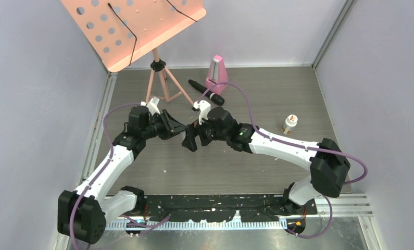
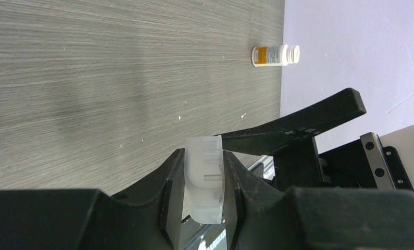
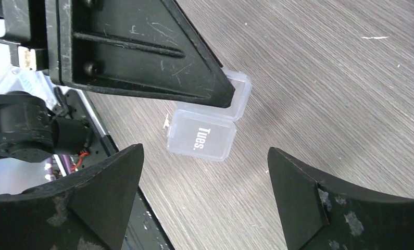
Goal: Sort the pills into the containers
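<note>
Both arms are reaching in toward the middle of the table [image 1: 256, 172], tips nearly meeting.

Left gripper [image 2: 203, 156]: its fingers [image 2: 169, 200] are pressed in from either side on the pill box [image 2: 204, 200]. I read it as a firm clamp, with the clear plastic squeezed between the pads. The box stands out past the fingertips.

From the right wrist I see the same pill box as two clear squares joined side by side. One is printed "Tues." and the other sits partly behind a black finger of the left gripper. It looks lifted off the wood, with a soft shadow beside it. I cannot tell whether anything lies inside.

Right gripper [image 3: 205, 153]: the jaws are spread wide and holding nothing. The box sits in the gap ahead of the two fingers [image 3: 105, 192], and neither one touches it. In the left wrist view, one right finger comes in just beside the box.

From overhead the left gripper [image 1: 174, 127] and right gripper [image 1: 189, 140] are almost touching, and I can't pick out the box between them.

Elsewhere:
- A small white-capped bottle [image 1: 289, 124] with an orange label stands near the right wall, well apart from both grippers.
- At the back there is a pink music stand [image 1: 160, 78], a pink metronome [image 1: 216, 73] and a black microphone [image 1: 207, 92] lying flat.
- A few pale specks are scattered on the wood. They are too small to identify.
</note>
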{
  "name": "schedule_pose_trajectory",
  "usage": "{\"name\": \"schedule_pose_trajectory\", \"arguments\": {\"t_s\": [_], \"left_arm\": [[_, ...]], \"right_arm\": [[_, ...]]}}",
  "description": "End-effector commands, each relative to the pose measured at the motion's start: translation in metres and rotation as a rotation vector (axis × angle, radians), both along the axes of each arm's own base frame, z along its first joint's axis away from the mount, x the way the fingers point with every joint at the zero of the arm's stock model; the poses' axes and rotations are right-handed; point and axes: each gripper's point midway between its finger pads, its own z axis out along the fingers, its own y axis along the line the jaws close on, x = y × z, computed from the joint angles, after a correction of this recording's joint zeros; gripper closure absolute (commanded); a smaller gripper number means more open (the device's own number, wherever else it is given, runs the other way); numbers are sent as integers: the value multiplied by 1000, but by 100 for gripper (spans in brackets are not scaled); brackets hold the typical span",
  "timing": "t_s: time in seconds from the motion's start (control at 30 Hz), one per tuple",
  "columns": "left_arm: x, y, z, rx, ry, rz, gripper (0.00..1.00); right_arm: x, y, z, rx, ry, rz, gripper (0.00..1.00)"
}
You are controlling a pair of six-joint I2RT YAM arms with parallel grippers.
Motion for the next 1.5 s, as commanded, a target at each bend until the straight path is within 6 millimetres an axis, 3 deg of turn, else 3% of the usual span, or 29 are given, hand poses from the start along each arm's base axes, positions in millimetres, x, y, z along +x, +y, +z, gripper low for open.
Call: {"name": "schedule_pose_trajectory", "arguments": {"t_s": [0.0, 0.2, 0.3, 0.47, 0.73, 0.97, 1.17, 1.3, 1.47], "left_arm": [[4, 5, 30, 17, -36, 32, 100], [2, 4, 32, 12, -9, 32, 100], [2, 5, 30, 16, -2, 38, 100], [0, 3, 31, -8, 10, 35, 100], [-2, 4, 28, -20, 16, 47, 100], [-3, 5, 28, -22, 20, 48, 100], [-7, 12, 34, -22, -1, 58, 100], [-8, 16, 40, -28, -40, 72, 100], [-9, 17, 47, -54, -85, 82, 100]], "right_arm": [[4, 11, 47, 126, -15, -18, 3], [7, 22, 51, 162, 69, -53, 1], [8, 27, 55, 184, 101, -63, 10], [10, 31, 43, 145, 145, -82, 25], [13, 28, 35, 122, 148, -105, 34], [9, 32, 38, 141, 171, -76, 61], [5, 33, 56, 233, 203, -20, 67], [-5, 34, 84, 393, 188, 84, 67], [-5, 32, 94, 487, 245, 108, 66]]}}
